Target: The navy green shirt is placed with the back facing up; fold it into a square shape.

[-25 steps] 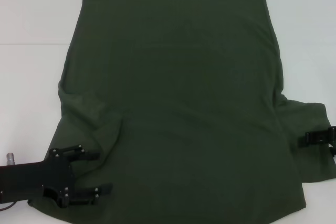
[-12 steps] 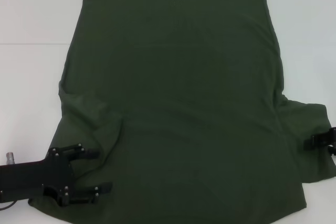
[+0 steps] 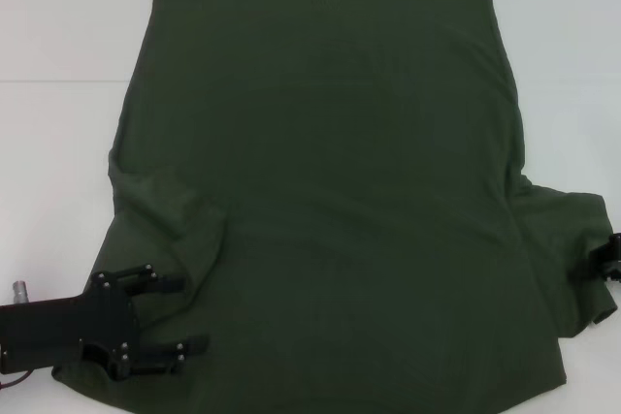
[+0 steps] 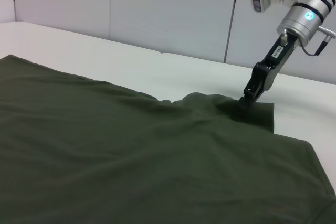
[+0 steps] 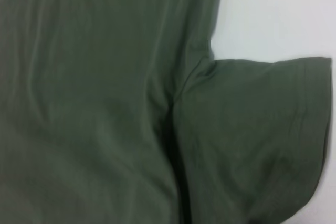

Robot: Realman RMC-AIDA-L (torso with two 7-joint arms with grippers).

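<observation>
1. The navy green shirt (image 3: pixel 330 201) lies spread flat on the white table (image 3: pixel 58 36), plain side up, and it covers most of the head view from the 12 o'clock edge down to the 6 o'clock edge.
2. The left sleeve (image 3: pixel 165 220) is bunched with soft folds at about 8 o'clock; the right sleeve (image 3: pixel 572 259) lies out at about 4 o'clock.
3. The left gripper (image 3: pixel 184 315) is at 8 o'clock, low over the left sleeve and the shoulder corner. Its two black fingers (image 3: pixel 165 283) are spread apart, one above the other in the head view, with shirt cloth between and under them; it does not pinch anything.
4. The right gripper (image 4: pixel 247 96) is at the outer edge of the right sleeve, at 4 o'clock, nearly out of the head view. In the left wrist view its tip comes down on the sleeve cloth and touches it. It is closing on the cloth.
5. The right wrist view shows the right sleeve hem (image 5: pixel 310 145) lying flat beside the shirt body, with a dark crease at the armpit.
</observation>
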